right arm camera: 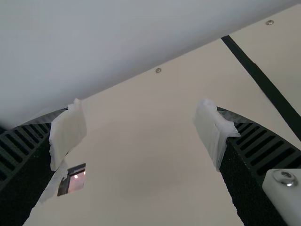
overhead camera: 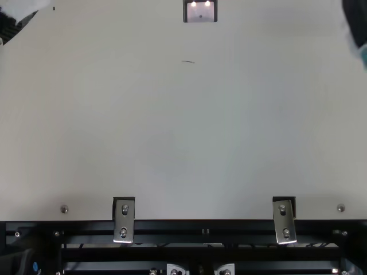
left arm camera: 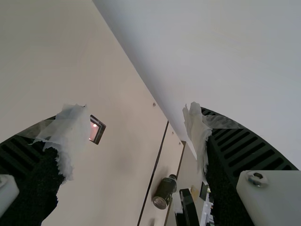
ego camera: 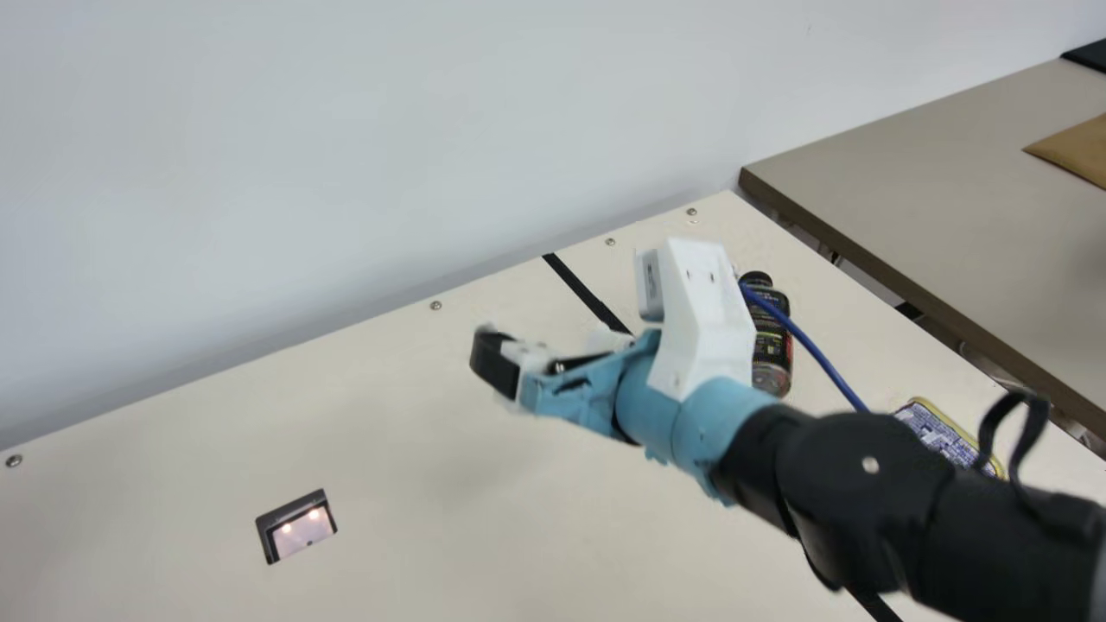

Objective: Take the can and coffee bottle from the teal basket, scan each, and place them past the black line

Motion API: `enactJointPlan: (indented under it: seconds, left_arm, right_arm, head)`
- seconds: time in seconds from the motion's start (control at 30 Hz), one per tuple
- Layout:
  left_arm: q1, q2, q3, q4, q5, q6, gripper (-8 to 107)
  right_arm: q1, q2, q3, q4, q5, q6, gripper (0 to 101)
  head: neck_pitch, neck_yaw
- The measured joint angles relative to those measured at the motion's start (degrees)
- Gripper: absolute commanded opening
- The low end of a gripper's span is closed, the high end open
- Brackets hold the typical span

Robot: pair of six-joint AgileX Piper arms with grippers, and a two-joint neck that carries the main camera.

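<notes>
The coffee bottle [ego camera: 772, 333] looks glossy, the table [ego camera: 415, 536] matt, the 2 brackets [overhead camera: 124, 221] shiny metal.

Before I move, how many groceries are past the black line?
2: in main view, the bottle behind the right arm, the can lower right; the arm may hide more.

From where I stood, the neck camera's main view looked down aslant across the table [ego camera: 389, 449], tipped sideways, towards the wall [ego camera: 346, 173] and the black line [ego camera: 587, 289]. The top view looked steeply down, closer in, covering the table between its metal rail [overhead camera: 229, 225] and the lit scanner window [overhead camera: 200, 11]. The left wrist view, rolled sharply, gazed along the table past that window to the line and the bottle [left arm camera: 164, 192], which the main view also took in. The right wrist view faced the wall at a slant, nearer the line. All four shared the scanner window.
</notes>
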Motion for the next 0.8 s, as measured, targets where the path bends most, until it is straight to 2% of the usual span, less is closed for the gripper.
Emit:
enactJointPlan:
  seconds: [0.27, 0.5, 0.63, 0.8]
  left_arm:
    - [0.0, 0.0, 0.0, 0.0, 0.0, 0.0, 90]
    - [0.0, 0.0, 0.0, 0.0, 0.0, 0.0, 90]
    - [0.0, 0.0, 0.0, 0.0, 0.0, 0.0, 90]
    - [0.0, 0.0, 0.0, 0.0, 0.0, 0.0, 90]
  right_arm:
    - [11.5, -6.0, 7.7, 7.6, -11.6, -2.9, 101]
    - [21.0, -8.2, 7.5, 13.7, -23.0, -8.6, 101]
    - [21.5, -8.2, 7.5, 14.3, -25.7, -9.3, 101]
    - [20.8, -6.0, 6.8, 12.5, -25.6, -6.1, 101]
  head:
    - [-0.3, 0.0]
    - [-0.3, 0.0]
    - [-0.3, 0.0]
    - [-0.3, 0.0]
